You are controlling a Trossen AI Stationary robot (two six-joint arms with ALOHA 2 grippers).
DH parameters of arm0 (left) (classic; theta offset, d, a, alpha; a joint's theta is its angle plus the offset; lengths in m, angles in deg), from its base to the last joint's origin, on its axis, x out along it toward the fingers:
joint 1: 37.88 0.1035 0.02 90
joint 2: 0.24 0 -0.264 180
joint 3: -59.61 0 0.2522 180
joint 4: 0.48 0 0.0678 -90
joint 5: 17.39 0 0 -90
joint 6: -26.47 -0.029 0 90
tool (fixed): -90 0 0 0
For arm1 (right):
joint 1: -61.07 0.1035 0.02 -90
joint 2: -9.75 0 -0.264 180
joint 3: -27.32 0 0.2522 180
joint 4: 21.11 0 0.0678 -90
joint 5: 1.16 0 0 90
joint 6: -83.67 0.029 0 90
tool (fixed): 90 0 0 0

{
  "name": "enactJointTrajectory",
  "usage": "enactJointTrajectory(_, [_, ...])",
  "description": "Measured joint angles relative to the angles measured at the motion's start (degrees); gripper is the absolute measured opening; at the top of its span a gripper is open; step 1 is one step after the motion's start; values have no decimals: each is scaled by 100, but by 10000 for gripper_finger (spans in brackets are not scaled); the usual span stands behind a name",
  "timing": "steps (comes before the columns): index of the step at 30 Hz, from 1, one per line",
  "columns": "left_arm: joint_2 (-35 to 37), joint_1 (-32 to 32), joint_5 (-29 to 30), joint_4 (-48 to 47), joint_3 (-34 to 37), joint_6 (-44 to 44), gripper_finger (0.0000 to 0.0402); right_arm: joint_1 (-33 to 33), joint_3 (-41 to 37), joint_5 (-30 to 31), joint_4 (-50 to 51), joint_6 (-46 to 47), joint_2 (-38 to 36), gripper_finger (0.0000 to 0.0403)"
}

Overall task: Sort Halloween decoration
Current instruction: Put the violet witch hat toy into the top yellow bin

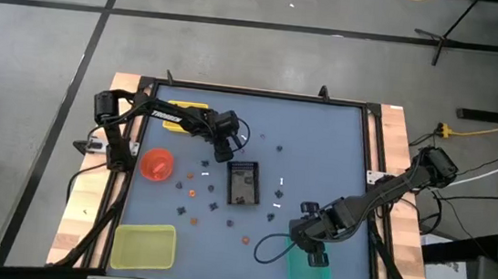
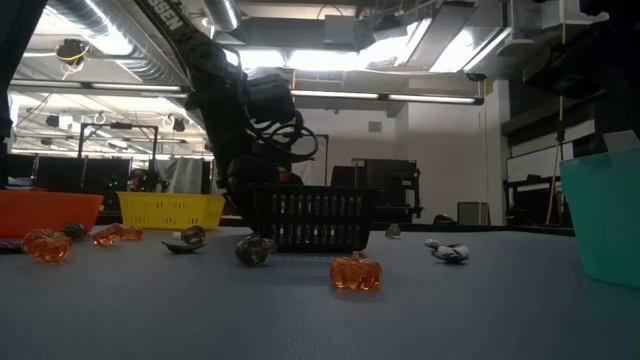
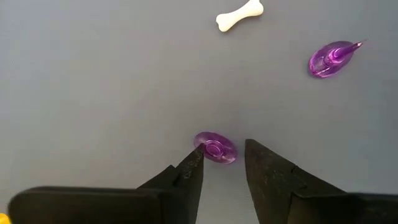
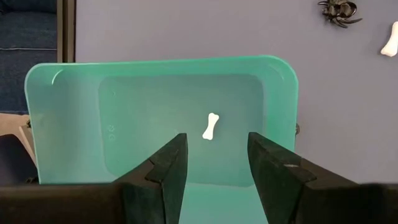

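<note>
Fingers of your left gripper [image 3: 222,163] stand parted just above the desk [image 3: 93,81], their tips flanking a small purple disc-shaped trinket [image 3: 215,147] without clamping it; one tip touches its edge. Beyond it you have bare desk on all sides, then a white bone [image 3: 240,15] and a second purple trinket [image 3: 333,58] with a pointed tip, well apart from each other.

Your right gripper [image 4: 213,165] hangs over the teal tray [image 4: 68,106] at the desk's near right corner, its fingers open and holding nothing. A single white bone [image 4: 211,126] lies flat on the tray floor, clear of every wall. Past the tray's rim you see a dark spider [image 4: 339,10] on the desk.

From above, orange, dark and white trinkets lie scattered around the black basket [image 1: 243,183] at the middle, with open desk toward the far edge.
</note>
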Motion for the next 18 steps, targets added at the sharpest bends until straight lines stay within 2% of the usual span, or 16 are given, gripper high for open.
enactJointTrajectory(18, [2, 0, 23, 8, 0, 0, 59, -2, 0, 0, 0, 0, 0, 166])
